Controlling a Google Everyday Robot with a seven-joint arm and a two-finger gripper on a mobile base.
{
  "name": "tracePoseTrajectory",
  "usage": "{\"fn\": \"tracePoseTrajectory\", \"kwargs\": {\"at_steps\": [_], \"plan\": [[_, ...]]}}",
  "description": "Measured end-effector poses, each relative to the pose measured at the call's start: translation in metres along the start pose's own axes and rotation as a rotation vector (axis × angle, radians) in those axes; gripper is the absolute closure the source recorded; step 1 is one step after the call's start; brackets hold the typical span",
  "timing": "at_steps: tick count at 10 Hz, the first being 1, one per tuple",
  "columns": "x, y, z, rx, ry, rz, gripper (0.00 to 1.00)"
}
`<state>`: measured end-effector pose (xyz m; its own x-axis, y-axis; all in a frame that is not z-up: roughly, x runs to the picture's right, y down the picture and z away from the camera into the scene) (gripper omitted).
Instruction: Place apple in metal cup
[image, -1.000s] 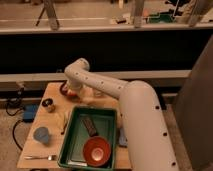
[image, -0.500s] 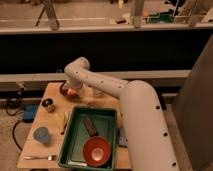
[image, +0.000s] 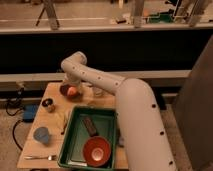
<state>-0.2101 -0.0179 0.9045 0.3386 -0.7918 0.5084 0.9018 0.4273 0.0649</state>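
Note:
The apple (image: 73, 91) is a small orange-red ball at the far left of the wooden table (image: 55, 122). My gripper (image: 68, 90) is the pale end of the white arm (image: 100, 80), open above the apple. The metal cup (image: 48, 105) is small, with a pale body and a dark inside. It stands on the table to the front left of the apple, about a hand's width from the gripper.
A green tray (image: 75, 142) at the table's front holds a wide red-orange bowl (image: 96, 150) and a dark flat object (image: 90, 125). A blue cup (image: 41, 135) and a fork (image: 40, 157) lie front left. A clear cup (image: 97, 91) stands right of the apple.

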Motion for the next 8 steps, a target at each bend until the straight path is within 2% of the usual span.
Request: {"fn": "tracePoseTrajectory", "kwargs": {"at_steps": [5, 8], "plan": [[0.010, -0.017, 0.003, -0.012, 0.011, -0.047, 0.20], [0.015, -0.022, 0.014, -0.021, 0.010, -0.068, 0.20]]}}
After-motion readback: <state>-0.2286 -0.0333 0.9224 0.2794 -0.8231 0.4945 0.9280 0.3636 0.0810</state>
